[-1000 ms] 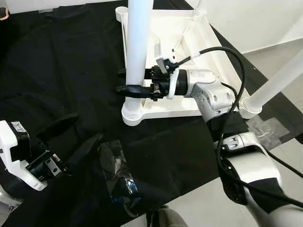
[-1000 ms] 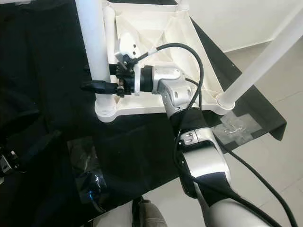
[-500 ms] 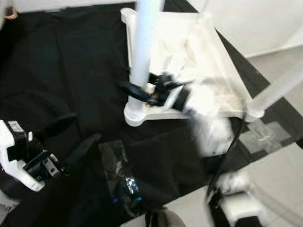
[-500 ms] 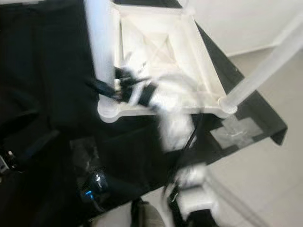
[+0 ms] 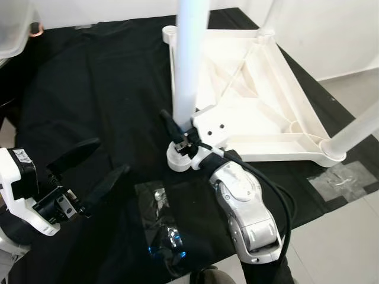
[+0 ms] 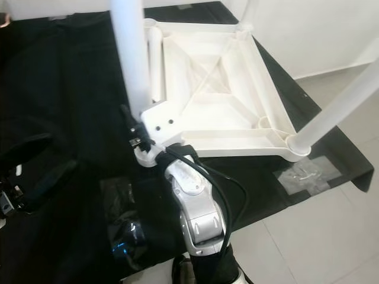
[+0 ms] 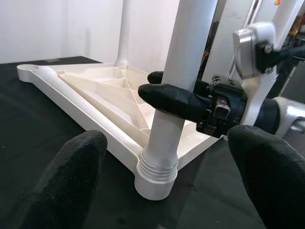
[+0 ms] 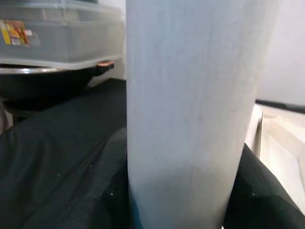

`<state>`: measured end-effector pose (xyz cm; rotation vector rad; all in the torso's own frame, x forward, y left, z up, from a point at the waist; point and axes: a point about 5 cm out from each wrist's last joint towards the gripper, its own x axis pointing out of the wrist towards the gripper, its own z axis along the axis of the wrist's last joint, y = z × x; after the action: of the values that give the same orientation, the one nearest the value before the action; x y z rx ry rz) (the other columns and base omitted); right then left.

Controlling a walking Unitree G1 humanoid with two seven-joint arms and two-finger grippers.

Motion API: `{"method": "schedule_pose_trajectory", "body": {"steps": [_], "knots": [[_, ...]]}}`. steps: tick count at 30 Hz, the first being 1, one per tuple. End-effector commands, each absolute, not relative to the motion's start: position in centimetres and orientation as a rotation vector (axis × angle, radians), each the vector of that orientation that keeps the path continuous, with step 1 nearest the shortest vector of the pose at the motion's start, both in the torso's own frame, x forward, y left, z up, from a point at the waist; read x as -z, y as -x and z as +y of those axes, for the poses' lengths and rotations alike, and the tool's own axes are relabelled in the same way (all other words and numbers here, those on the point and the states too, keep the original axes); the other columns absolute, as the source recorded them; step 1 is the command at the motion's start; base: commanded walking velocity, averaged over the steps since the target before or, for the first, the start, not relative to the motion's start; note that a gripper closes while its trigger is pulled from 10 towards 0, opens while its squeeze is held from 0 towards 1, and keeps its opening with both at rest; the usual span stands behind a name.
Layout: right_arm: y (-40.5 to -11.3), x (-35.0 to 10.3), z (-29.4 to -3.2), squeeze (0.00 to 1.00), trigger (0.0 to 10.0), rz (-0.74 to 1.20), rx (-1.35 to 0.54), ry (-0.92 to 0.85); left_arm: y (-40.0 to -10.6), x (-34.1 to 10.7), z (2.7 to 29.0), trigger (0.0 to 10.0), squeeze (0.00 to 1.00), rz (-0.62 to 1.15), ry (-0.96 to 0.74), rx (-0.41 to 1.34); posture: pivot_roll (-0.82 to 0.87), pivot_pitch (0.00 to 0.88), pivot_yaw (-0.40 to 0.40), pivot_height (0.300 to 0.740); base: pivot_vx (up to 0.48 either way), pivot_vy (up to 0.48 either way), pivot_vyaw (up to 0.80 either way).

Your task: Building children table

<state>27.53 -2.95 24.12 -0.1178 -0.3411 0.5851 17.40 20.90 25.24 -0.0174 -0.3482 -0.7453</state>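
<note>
The white children's table (image 5: 278,118) lies upside down on a black cloth. An upright white leg (image 5: 190,59) stands in the table's near left corner socket (image 5: 179,160). My right gripper (image 5: 176,133) is shut on this leg just above its threaded base, one black finger on each side (image 7: 174,101). In the right wrist view the leg (image 8: 190,109) stands right against the camera. My left gripper (image 5: 95,168) hovers open over the cloth to the left of the leg, holding nothing. A second leg (image 5: 361,127) stands in the near right corner.
Crumpled clear plastic wrap (image 5: 157,219) lies on the cloth in front of the table. Clear tape (image 5: 343,177) lies on the cloth near its edge at the right. A clear storage bin (image 8: 57,33) stands at the far left.
My right arm has swung from the leg's right side round to its near side, still clamped on the leg. The camera view has shifted. The left gripper is unchanged.
</note>
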Motion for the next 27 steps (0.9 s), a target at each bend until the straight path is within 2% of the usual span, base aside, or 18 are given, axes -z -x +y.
{"method": "schedule_pose_trajectory", "body": {"steps": [1,2,6,8,9,12,13,14,17,26,27], "knots": [[-28.5,-21.1,-2.5,0.78,10.0,-0.118,-0.574,0.067,-17.3,-25.1,21.0,10.0,0.00,-0.327,0.001,0.756,0.12,0.312,-0.100,0.740,0.000,0.000,0.00],[-29.0,-22.1,-2.6,1.00,10.0,-0.143,-0.610,0.034,-17.3,-25.2,21.0,10.0,0.00,-0.327,0.000,0.756,0.13,0.314,-0.101,0.740,0.000,0.000,0.00],[-29.5,-24.0,-2.6,1.00,10.0,-0.215,-0.725,0.009,-17.2,-25.2,21.0,10.0,0.00,-0.325,-0.002,0.755,0.13,0.316,-0.104,0.740,0.000,0.000,0.00],[-29.4,-26.2,-2.7,1.00,10.0,-0.348,-0.976,0.076,-17.1,-25.2,21.0,10.0,0.00,-0.323,-0.003,0.752,0.13,0.323,-0.111,0.740,0.000,0.000,0.00],[-29.4,-26.2,-2.7,1.00,10.0,-0.348,-0.976,0.076,-17.1,-25.2,21.0,10.0,0.00,-0.323,-0.003,0.752,0.13,0.323,-0.111,0.740,0.000,0.000,0.00],[-29.6,-26.4,-3.2,1.00,10.0,-0.334,-1.187,0.153,-17.0,-25.1,20.8,10.0,0.00,-0.322,0.000,0.753,0.13,0.329,-0.114,0.740,0.000,0.000,0.00],[-30.1,-26.5,-3.6,0.79,10.0,-0.335,-1.221,0.210,-16.9,-25.1,20.8,10.0,0.00,-0.322,0.001,0.753,0.13,0.332,-0.114,0.740,0.000,0.000,0.00],[-30.6,-26.6,-3.9,0.00,10.0,-0.320,-1.257,0.245,-16.9,-25.1,20.8,10.0,0.00,-0.321,0.002,0.752,0.13,0.332,-0.114,0.740,0.000,0.000,0.00],[-31.5,-27.1,-4.6,0.00,10.0,-0.310,-1.311,0.296,-16.8,-25.1,20.7,10.0,0.00,-0.321,0.003,0.751,0.14,0.338,-0.117,0.740,0.000,0.000,0.00],[-35.5,-30.7,-6.4,0.00,10.0,-0.291,-1.415,0.225,-16.4,-25.2,20.7,10.0,0.00,-0.313,0.005,0.743,0.15,0.356,-0.123,0.740,0.000,0.000,0.00],[-36.3,-31.2,-6.8,0.00,7.3,-0.290,-1.428,0.241,-16.3,-25.2,20.8,10.0,0.00,-0.311,0.003,0.739,0.15,0.356,-0.123,0.740,0.000,0.000,0.00]]}}
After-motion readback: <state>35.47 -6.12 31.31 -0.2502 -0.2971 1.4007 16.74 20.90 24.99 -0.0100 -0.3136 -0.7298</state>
